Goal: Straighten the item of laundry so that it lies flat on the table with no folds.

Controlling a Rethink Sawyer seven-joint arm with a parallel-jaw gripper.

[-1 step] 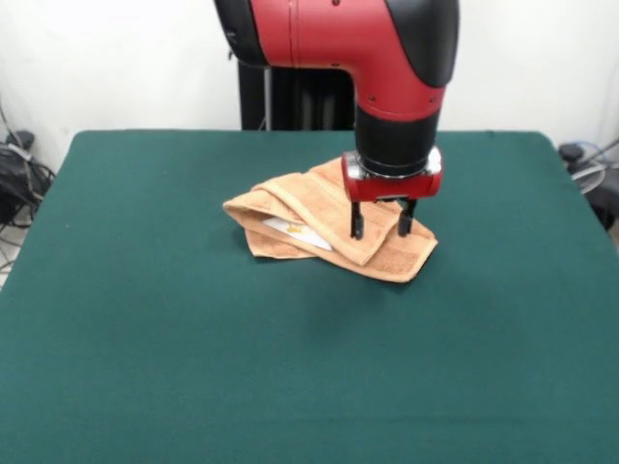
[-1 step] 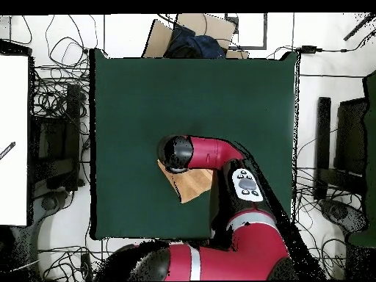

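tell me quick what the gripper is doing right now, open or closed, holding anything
Gripper: open, fingers apart just above the folded towel, holding nothing.

Tangled black cables (image 2: 62, 147) lie over the pale floor (image 2: 316, 81) on both long sides, seen from above. A large white panel (image 2: 13, 139) fills one edge of that view, with a dark box-shaped unit (image 2: 51, 143) just beside it. On the opposite side stand dark upright pieces of equipment (image 2: 345, 147). A brown cardboard box (image 2: 192, 33) holding something dark blue sits at the far end, and near it a white sheet (image 2: 253, 29). From the front, a plain white wall (image 1: 116, 58) forms the background, with cables and a dark device (image 1: 19, 174) at one edge and more cables (image 1: 590, 169) at the other.
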